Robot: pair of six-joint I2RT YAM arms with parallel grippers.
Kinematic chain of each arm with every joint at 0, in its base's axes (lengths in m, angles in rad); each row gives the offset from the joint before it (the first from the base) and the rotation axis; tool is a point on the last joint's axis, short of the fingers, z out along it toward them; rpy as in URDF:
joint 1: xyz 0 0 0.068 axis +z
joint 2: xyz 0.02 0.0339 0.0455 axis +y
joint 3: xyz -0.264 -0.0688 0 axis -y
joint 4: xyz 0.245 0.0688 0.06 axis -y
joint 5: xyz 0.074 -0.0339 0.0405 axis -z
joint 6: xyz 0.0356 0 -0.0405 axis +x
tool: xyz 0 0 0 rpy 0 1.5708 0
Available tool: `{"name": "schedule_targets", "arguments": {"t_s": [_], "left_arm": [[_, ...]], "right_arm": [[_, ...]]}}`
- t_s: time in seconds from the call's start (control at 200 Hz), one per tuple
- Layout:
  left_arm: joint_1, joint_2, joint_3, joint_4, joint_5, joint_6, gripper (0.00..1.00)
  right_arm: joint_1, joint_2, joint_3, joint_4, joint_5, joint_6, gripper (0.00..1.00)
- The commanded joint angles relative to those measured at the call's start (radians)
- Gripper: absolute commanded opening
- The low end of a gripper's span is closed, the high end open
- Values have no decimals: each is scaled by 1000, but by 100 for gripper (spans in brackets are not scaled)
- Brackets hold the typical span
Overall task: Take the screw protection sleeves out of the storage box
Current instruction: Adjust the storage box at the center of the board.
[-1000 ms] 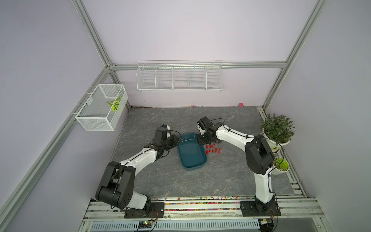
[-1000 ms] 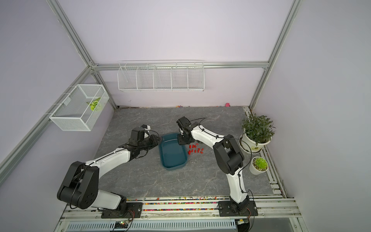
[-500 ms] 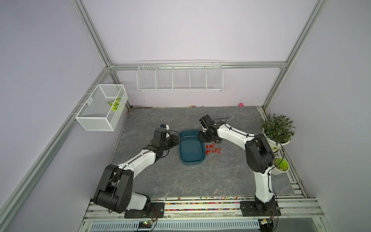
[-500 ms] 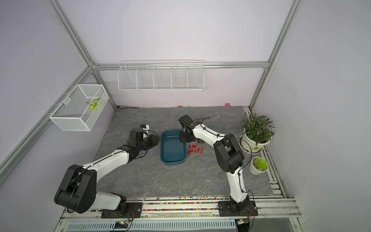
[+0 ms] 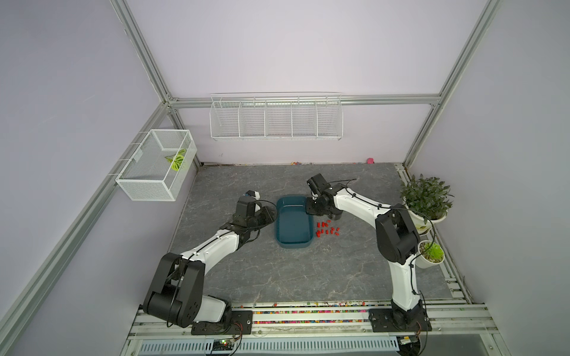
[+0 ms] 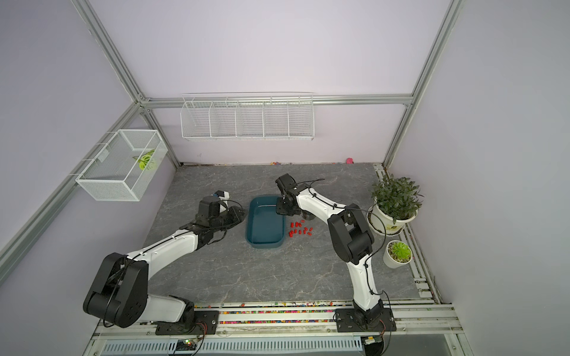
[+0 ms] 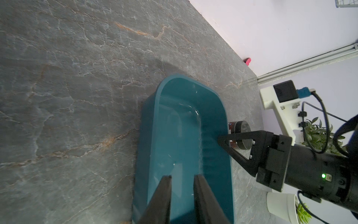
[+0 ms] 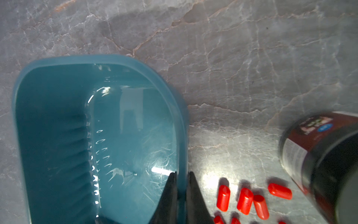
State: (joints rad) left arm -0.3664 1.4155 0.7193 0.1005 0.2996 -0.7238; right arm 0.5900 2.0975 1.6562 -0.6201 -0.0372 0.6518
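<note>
Basically the emptying step is looking finished. The storage box (image 5: 291, 223) is sitting near the middle of the bench (image 5: 277, 277), apparently flat. Its inside is showing bare and glossy in both wrist views, with no red in it. The screw protection sleeves (image 5: 327, 229) are lying loose on the bench just beside the box's right long wall. They are bunched between that wall and a small black canister (image 8: 319, 155).

Right gripper (image 8: 182, 173) is pinching the box's right wall: one finger inside, one outside, rim running between them, jaws nearly closed on the plastic. The nearest sleeves are lying just beside its outer finger, outside the jaws, not between them.

Left gripper (image 7: 182, 176) is hovering at the box's left side with its tips over the inside. Its jaws are standing a narrow gap apart, with the box floor showing through the gap and nothing visibly held. Whether the fingers are touching the wall lower down is hidden.

Judging from that, the step in hand is letting go of the box. The next move is calling for the right jaws opening and lifting straight up. Any sideways drag is risking shoving the box into the sleeves or scattering them toward the canister.
</note>
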Motion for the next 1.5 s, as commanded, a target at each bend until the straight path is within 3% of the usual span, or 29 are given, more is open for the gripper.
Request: {"name": "schedule_targets", "arguments": {"t_s": [0.0, 0.27, 0.52, 1.085, 1.285, 1.495], "left_arm": [[3, -11, -8, 16, -6, 11, 28], [3, -8, -8, 16, -4, 13, 28], [4, -5, -7, 19, -3, 15, 28], [3, 5, -4, 26, 10, 21, 32], [2, 7, 6, 12, 17, 26, 37], [3, -31, 46, -80, -17, 73, 44]], "right_arm": [[-12, 17, 18, -12, 17, 17, 10], [-16, -2, -28, 24, 10, 29, 14], [-17, -33, -38, 46, -15, 14, 29], [-21, -210, -23, -30, -44, -165, 46], [-21, -387, -215, 32, -18, -241, 47], [-24, -606, -477, 157, 120, -307, 50]]}}
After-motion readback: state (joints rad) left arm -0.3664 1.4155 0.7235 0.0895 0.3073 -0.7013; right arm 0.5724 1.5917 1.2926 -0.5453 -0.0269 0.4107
